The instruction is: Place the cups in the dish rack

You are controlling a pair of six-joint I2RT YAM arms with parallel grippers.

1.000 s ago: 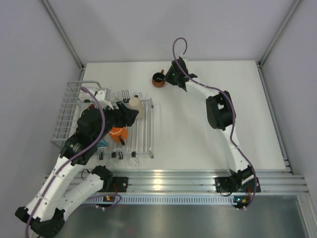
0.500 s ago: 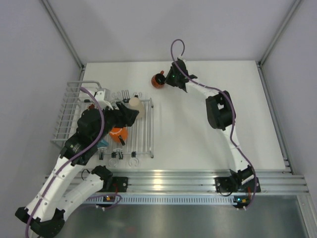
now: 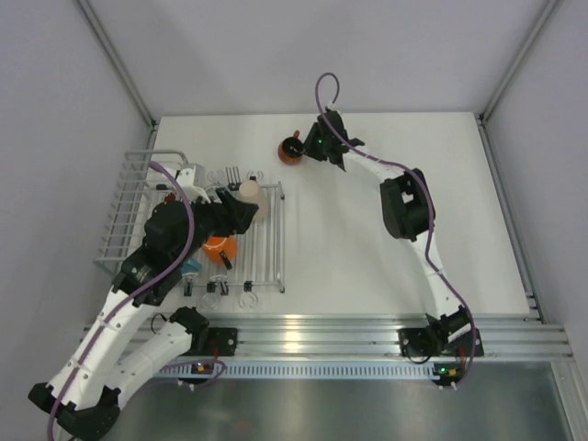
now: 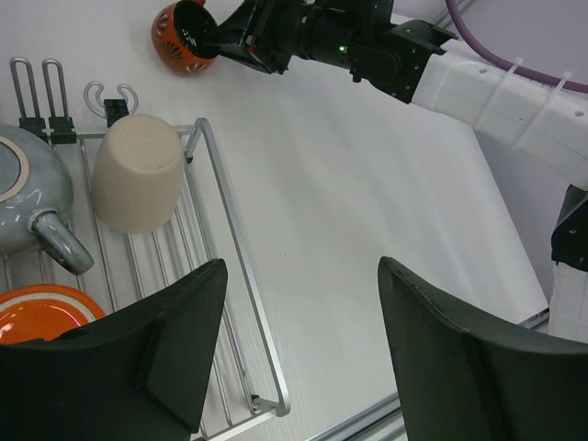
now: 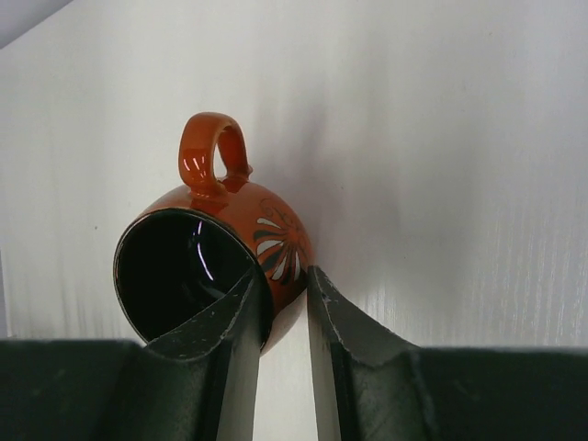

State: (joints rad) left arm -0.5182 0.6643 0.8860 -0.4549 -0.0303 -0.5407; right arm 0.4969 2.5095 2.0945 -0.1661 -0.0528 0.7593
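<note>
We see our left gripper (image 4: 299,358) hanging wide open and empty above the dish rack (image 4: 234,239). 3 mugs lie on its slats. The orange mug (image 4: 37,312) is nearest, the grey-blue mug (image 4: 23,193) is behind it, and the cream mug (image 4: 138,184) sits upside down at the far rim. Past the rack, over the white table (image 3: 367,230), the right gripper (image 5: 282,280) pinches the wall of the small dark red mug (image 5: 266,230), which is tipped sideways, with 1 finger inside.

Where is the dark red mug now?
In top view the dark red mug is at the far middle of the table, right of the white wire dish rack, rim pinched by the right gripper.
</note>
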